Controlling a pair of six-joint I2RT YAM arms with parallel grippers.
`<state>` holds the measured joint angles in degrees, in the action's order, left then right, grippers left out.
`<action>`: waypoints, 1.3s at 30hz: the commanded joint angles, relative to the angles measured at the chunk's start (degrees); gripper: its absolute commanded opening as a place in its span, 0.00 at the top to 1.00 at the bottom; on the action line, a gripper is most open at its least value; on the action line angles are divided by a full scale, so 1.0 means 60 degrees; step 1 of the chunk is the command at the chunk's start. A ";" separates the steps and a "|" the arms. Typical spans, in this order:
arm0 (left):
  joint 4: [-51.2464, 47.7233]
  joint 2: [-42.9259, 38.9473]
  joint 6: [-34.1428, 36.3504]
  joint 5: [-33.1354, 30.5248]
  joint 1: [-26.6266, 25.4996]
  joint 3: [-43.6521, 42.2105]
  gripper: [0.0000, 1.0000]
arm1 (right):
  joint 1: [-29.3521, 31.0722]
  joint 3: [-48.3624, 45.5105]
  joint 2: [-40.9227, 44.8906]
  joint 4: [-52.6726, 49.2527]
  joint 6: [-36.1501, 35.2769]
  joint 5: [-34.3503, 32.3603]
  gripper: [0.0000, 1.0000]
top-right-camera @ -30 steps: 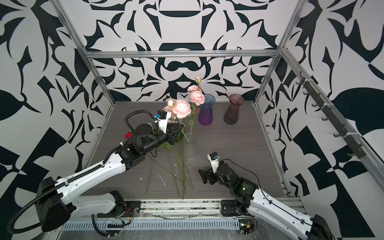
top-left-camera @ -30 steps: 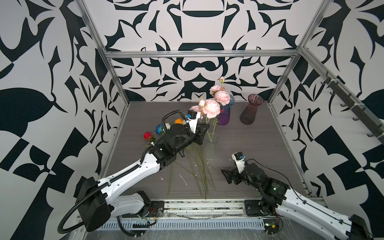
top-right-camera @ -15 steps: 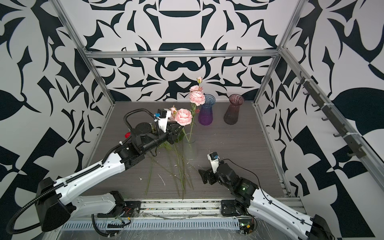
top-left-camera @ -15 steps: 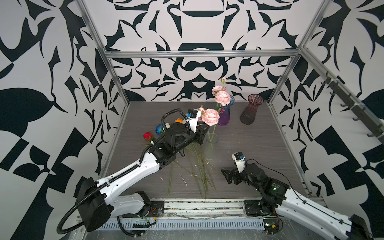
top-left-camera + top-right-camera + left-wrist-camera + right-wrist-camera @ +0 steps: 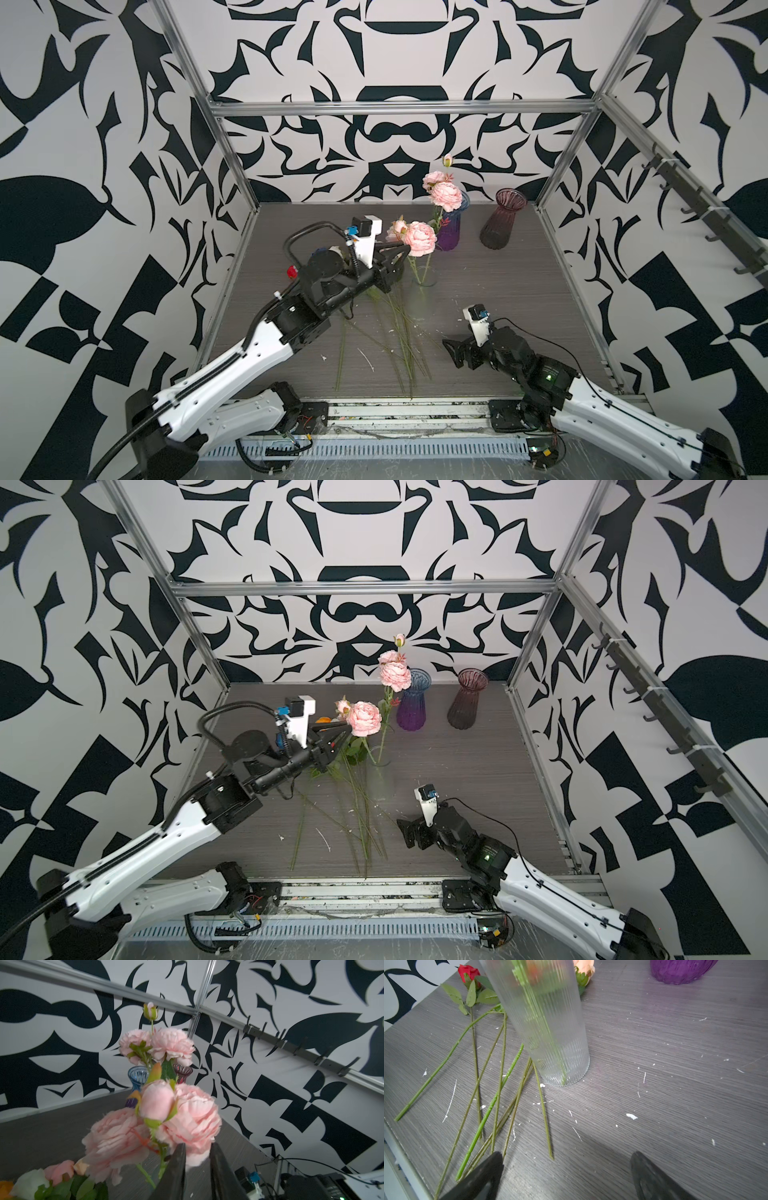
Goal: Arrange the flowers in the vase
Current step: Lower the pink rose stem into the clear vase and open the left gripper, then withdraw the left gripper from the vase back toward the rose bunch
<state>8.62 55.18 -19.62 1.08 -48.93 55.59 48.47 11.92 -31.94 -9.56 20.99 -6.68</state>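
Observation:
A clear ribbed vase [image 5: 424, 277] [image 5: 380, 781] [image 5: 550, 1022] stands mid-table with one tall pink flower spray [image 5: 445, 195] [image 5: 394, 675] in it. My left gripper [image 5: 405, 249] [image 5: 348, 731] [image 5: 197, 1147] hovers beside its rim, part open and empty, just clear of a second pink flower [image 5: 420, 244] [image 5: 365, 724] [image 5: 193, 1118]. That flower's stem slants down into the vase mouth. Several loose flowers lie left of the vase, their stems [image 5: 399, 332] [image 5: 500, 1076] fanned toward the front. My right gripper [image 5: 453, 353] [image 5: 405, 833] [image 5: 568, 1178] is open and empty, low over the table by the stem ends.
A blue-purple vase [image 5: 451, 232] [image 5: 411, 704] and a plum vase [image 5: 500, 224] [image 5: 467, 704] stand at the back. A red rose [image 5: 292, 272] [image 5: 469, 971] lies at the far left, a peach head [image 5: 583, 966] behind the clear vase. Patterned walls enclose three sides.
My left gripper has come up and slightly back from the pink flower, its bloom sinking toward the clear vase. The right arm has not moved.

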 commanded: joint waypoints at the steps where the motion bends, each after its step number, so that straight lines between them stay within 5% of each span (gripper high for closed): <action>1: -0.0426 -0.0977 0.0090 0.0213 -0.0034 0.0272 0.75 | 0.0037 0.0298 -0.0152 0.0283 -0.0084 -0.0034 0.01; 12: -0.4843 -0.3178 -0.1428 -0.1527 -0.0034 -0.0329 0.72 | 0.0043 0.0402 -0.0597 0.0393 -0.0093 0.0000 0.01; 20: -0.8131 -0.5260 -0.4308 -0.3327 -0.0034 -0.1912 0.67 | 0.0049 0.0533 -0.1019 0.0422 -0.0071 0.0073 0.03; 28: -0.8964 -0.8134 -0.7484 -0.3476 -0.0034 -0.4779 0.63 | 0.0180 0.0633 -0.1279 0.0437 -0.0138 0.0025 0.04; 33: -0.9093 -0.8409 -0.7613 -0.3503 -0.0034 -0.5535 0.63 | 0.0300 0.0650 -0.1344 0.0437 -0.0161 -0.0109 0.04; 39: -0.8531 -0.6164 -0.6290 -0.3776 -0.0034 -0.5144 0.65 | 0.0429 0.0713 -0.1502 0.0437 -0.0229 -0.0187 0.04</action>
<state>-44.07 12.27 -60.45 -19.66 -48.95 22.81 50.46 13.78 -40.56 -8.67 20.56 -6.52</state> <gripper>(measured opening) 0.347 0.962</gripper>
